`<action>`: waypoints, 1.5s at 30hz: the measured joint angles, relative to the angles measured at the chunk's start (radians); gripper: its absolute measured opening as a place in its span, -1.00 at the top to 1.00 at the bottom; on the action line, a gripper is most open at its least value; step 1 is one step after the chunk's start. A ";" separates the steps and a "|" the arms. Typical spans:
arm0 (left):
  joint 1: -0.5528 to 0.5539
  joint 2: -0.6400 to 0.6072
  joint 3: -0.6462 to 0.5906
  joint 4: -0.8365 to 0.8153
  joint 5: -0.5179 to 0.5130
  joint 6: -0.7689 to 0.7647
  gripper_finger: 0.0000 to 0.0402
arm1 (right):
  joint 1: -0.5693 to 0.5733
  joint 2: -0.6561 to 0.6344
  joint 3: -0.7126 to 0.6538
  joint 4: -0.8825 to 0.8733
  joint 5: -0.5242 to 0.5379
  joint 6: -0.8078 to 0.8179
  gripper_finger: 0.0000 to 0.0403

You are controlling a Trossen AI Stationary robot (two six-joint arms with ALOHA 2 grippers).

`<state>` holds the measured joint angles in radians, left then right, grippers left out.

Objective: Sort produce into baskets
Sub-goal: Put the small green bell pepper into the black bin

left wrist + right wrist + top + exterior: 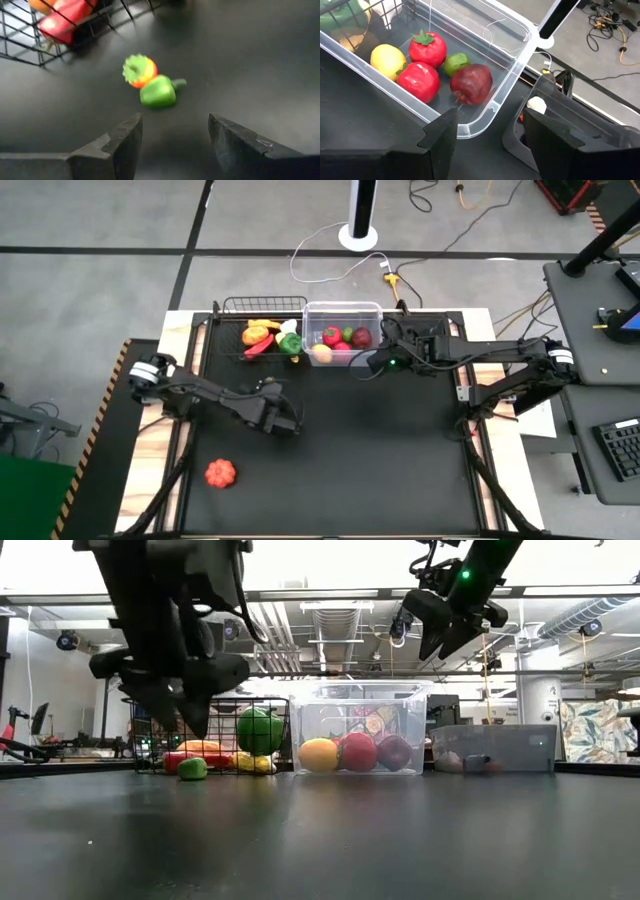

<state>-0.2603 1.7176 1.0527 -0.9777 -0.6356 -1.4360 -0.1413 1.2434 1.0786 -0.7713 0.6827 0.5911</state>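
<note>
A small green pepper [158,94] and an orange piece with a leafy green top [139,71] lie together on the black table, just in front of the black wire basket [262,330]. My left gripper [175,122] hovers open above the table on their near side, with nothing between its fingers. The basket holds red, yellow and green produce. The clear bin [485,115] holds two red tomatoes [422,70], a yellow fruit, a green one and a dark red apple. My right gripper [490,117] hangs open and empty above the bin's near right corner. An orange pumpkin [220,473] lies alone near the table's front left.
A dark tray [570,125] with a white garlic [536,105] in it stands right of the clear bin. The three containers line the table's far edge. Cables and a white post stand on the floor beyond; a side table with a keyboard is at the right.
</note>
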 joint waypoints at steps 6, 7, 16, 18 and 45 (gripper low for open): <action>0.047 0.025 0.000 0.020 -0.011 0.012 -0.04 | 0.000 0.000 0.000 0.000 -0.002 -0.008 -0.08; 0.053 0.030 0.000 0.021 -0.010 0.012 -0.05 | 0.000 0.000 0.000 0.000 -0.002 -0.009 -0.08; 0.093 0.061 0.000 0.028 0.008 0.013 -0.31 | 0.000 0.000 0.000 0.000 -0.002 -0.016 -0.08; 0.097 0.072 0.000 0.030 0.010 0.015 -0.38 | 0.000 0.000 -0.001 0.000 -0.002 -0.016 -0.08; 0.153 0.081 -0.083 0.231 0.019 0.171 -0.40 | 0.000 0.001 -0.029 0.000 -0.010 -0.016 -0.08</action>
<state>-0.1070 1.7988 0.9696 -0.7471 -0.6167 -1.2648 -0.1417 1.2446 1.0496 -0.7717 0.6727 0.5755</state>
